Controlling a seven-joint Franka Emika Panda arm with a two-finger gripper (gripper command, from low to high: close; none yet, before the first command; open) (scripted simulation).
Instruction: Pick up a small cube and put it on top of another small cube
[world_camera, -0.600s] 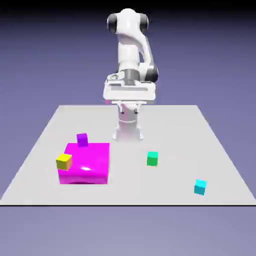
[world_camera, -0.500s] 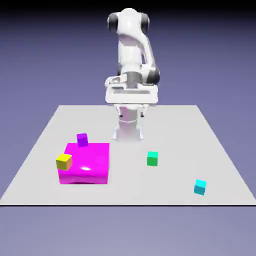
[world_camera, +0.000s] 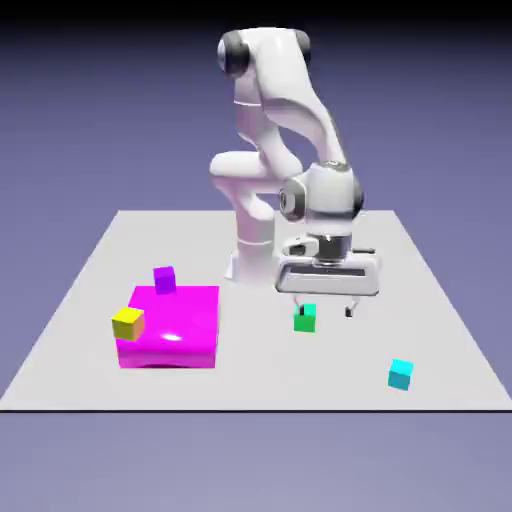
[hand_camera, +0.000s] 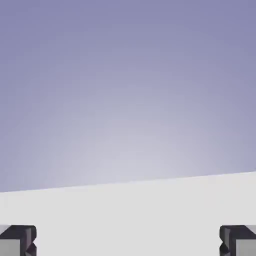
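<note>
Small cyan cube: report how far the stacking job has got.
Nothing is stacked yet. The small bright cyan cube sits alone on the grey table, apart from the small green cube. The pincer hangs open and empty above the green cube. Grasping, lifting and stacking all remain.

Even, bright rendered light, sharp focus, glossy highlight on magenta block (world_camera: 168, 328), no blur

The exterior view looks down from above and well back, taking in the whole grey table (world_camera: 440, 300) and the white arm (world_camera: 285, 110) against a blue-violet backdrop. The hand view sits low and close to the table (hand_camera: 128, 215), facing its edge and the backdrop beyond. Both views share table surface and backdrop.
</note>
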